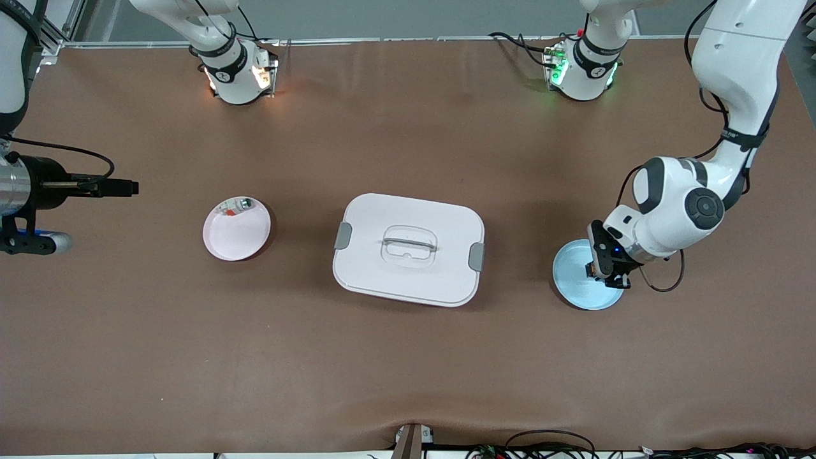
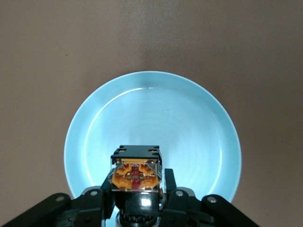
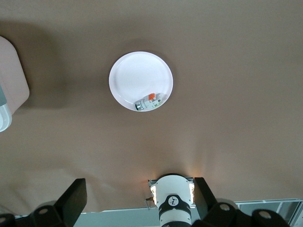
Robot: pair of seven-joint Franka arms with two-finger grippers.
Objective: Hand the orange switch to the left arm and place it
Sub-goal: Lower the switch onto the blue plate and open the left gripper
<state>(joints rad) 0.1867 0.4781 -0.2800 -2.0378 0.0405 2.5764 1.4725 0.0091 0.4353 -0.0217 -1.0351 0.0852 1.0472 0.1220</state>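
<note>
My left gripper (image 1: 607,273) hangs low over the blue plate (image 1: 575,282), shut on the orange switch (image 2: 136,173). The switch is a small black part with an orange and reddish end, and it stands up between the black fingers (image 2: 176,194) above the blue plate (image 2: 156,113). In the front view only a sliver of the orange switch (image 1: 592,270) shows. The white box (image 1: 408,248) with grey latches sits mid-table between the two plates. My right gripper (image 1: 35,243) waits in the air at the right arm's end of the table, open and holding nothing, fingers (image 3: 74,198) wide apart.
A pink plate (image 1: 239,233) lies toward the right arm's end, holding a small clear and silver part (image 1: 236,207) with an orange-red bit. The right wrist view shows that pink plate (image 3: 137,75), the part (image 3: 149,101) and a corner of the box (image 3: 12,80).
</note>
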